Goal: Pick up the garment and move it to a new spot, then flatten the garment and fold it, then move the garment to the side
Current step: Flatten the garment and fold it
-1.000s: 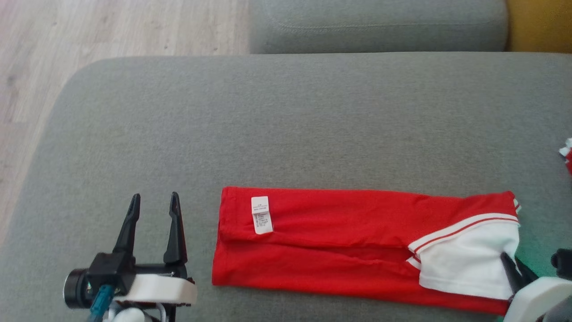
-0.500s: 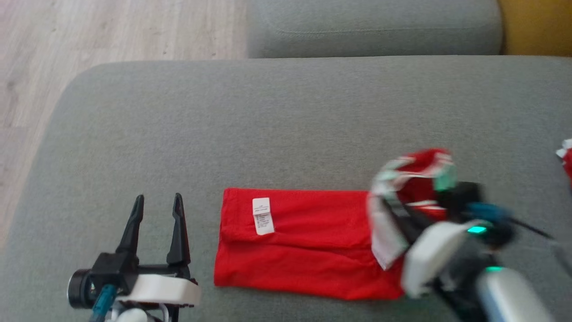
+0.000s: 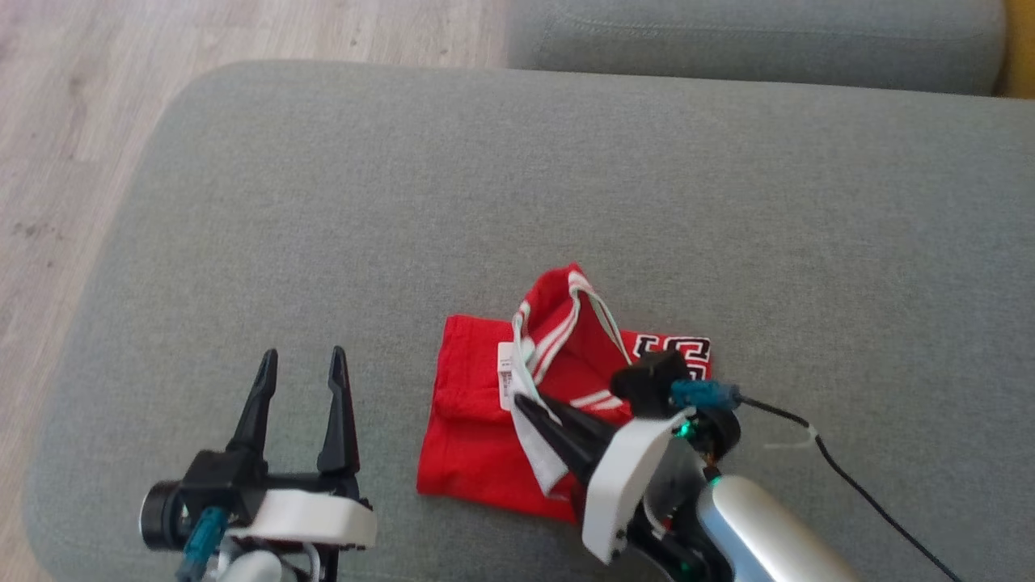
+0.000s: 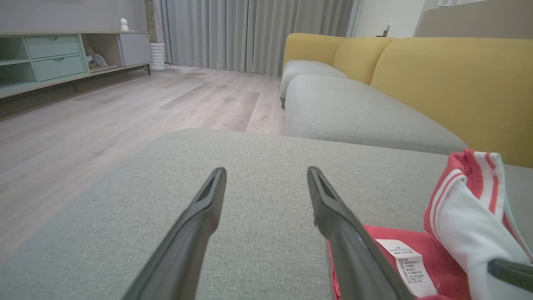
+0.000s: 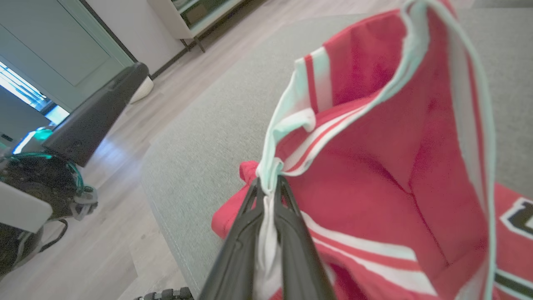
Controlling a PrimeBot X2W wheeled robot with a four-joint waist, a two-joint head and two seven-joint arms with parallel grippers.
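Toward the cushion's (image 3: 485, 178) near edge, the right gripper (image 3: 521, 402) pinches the garment's (image 3: 477, 453) white hem above its unreadable label (image 4: 410, 266), the left gripper (image 3: 301, 360) spread alongside, wide cushion beyond.

Grey sofa cushion (image 3: 566, 186), pale wood floor (image 4: 125, 108), yellow backrest (image 4: 458, 83), grey curtains (image 4: 250, 33), low cabinet (image 4: 54, 58)

Near the front edge of the cushion (image 3: 566, 178), the right gripper (image 3: 521, 402) pinched the striped end of the red garment (image 3: 473, 461), held up over its flat half; the left gripper (image 3: 301, 360) stood spread beside it.
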